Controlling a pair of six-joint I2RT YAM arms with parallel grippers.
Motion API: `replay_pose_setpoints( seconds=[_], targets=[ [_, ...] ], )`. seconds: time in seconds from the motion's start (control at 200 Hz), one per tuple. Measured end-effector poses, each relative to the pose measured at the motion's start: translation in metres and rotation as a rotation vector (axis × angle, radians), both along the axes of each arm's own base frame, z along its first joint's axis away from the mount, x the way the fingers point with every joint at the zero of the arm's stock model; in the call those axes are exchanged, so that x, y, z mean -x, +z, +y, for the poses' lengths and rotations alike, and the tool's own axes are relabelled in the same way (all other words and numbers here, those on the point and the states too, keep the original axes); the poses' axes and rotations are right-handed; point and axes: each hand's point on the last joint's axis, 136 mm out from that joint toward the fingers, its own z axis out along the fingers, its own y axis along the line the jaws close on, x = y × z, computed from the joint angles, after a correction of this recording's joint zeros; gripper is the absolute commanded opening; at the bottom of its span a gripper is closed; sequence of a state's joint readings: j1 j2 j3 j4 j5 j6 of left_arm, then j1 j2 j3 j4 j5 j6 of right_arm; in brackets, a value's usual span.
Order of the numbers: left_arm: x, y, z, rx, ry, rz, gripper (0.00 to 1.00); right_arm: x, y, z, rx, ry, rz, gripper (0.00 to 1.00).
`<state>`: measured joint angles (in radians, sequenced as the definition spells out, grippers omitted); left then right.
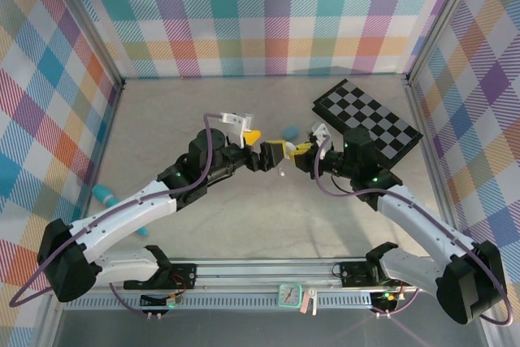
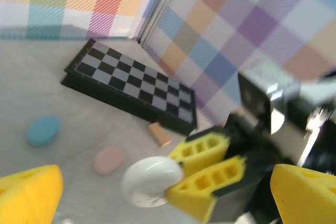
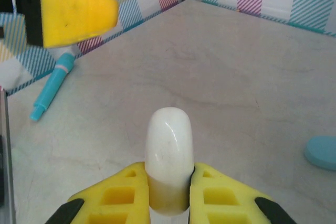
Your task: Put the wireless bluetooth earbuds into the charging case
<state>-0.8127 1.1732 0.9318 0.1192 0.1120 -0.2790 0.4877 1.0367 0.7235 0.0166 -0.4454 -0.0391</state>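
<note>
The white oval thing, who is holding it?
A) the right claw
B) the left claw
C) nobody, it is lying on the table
A: in the right wrist view, the right claw is shut on the white oval case, with a yellow finger pressed against each side and the case lifted off the table.

Checkerboard (image 1: 367, 119) back right — teal pen (image 3: 52, 85) by left wall

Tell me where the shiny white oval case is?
In the right wrist view, the shiny white oval case is pinched by the right gripper above the grey table; a teal oval case lies nearby.
</note>
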Motion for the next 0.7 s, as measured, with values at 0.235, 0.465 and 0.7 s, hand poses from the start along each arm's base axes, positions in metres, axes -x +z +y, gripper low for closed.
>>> replay_pose_setpoints(
  seconds=[0.235, 0.465, 0.7],
  targets=[
    [0.038, -0.037, -0.009, -0.287, -0.316, -0.222, 0.94, 0.035, 0.034, 0.002, 0.041, 0.154, -0.003, 0.18],
    [0.072, -0.06, -0.013, -0.284, -0.547, -0.277, 0.81, 0.06, 0.056, 0.007, 0.07, 0.318, 0.027, 0.17],
    [0.088, -0.04, -0.023, -0.149, -0.672, -0.3, 0.56, 0.075, 0.056, 0.014, 0.092, 0.428, 0.079, 0.15]
  ],
)
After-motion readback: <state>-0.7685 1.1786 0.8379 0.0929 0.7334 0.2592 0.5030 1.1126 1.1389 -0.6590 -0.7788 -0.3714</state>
